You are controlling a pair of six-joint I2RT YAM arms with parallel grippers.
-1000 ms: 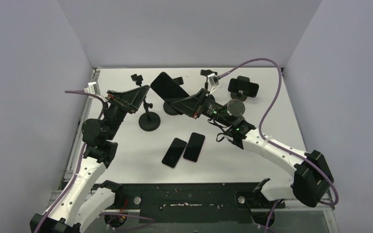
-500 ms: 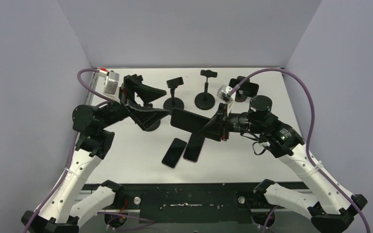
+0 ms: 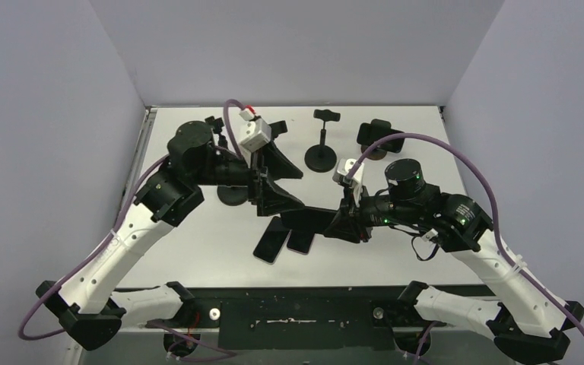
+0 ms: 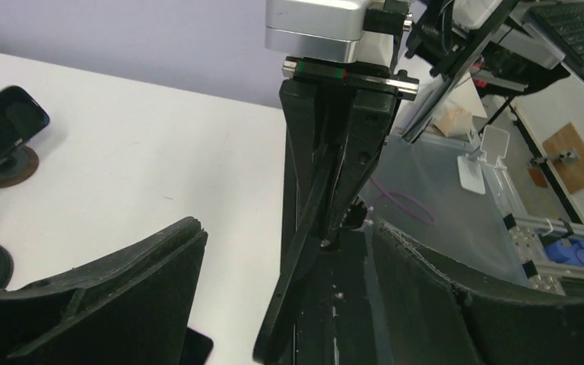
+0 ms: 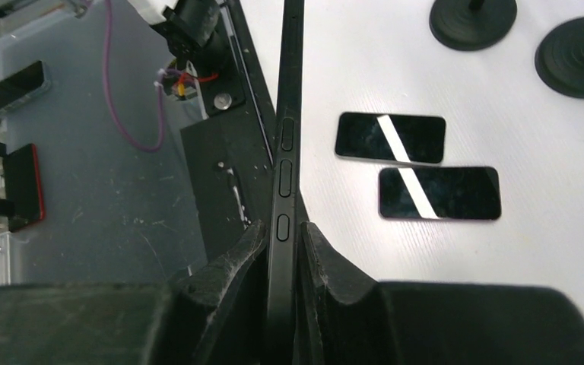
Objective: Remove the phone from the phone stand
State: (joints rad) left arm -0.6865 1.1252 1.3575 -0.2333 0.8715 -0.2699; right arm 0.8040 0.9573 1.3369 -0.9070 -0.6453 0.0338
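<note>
A black phone (image 3: 304, 220) hangs edge-on above the middle of the table, and my right gripper (image 3: 347, 222) is shut on it. The right wrist view has the phone (image 5: 283, 167) pinched between both fingers, side buttons facing the camera, at the right gripper (image 5: 281, 232). My left gripper (image 3: 275, 192) is open, its two fingers standing either side of the phone's (image 4: 300, 258) free end without touching it. An empty phone stand (image 3: 321, 154) stands at the back. Another stand's base (image 3: 231, 195) shows behind my left arm.
Two dark phones (image 3: 273, 242) (image 3: 299, 242) lie flat side by side under the held one. A further phone (image 3: 381, 137) sits in a stand at the back right. Two round stand bases (image 5: 472, 14) (image 5: 578, 68) stand beyond the flat phones.
The right gripper has carried the phone from the back stands down toward the near middle. My left arm has swung right, bringing its open fingers around the phone's free end.
</note>
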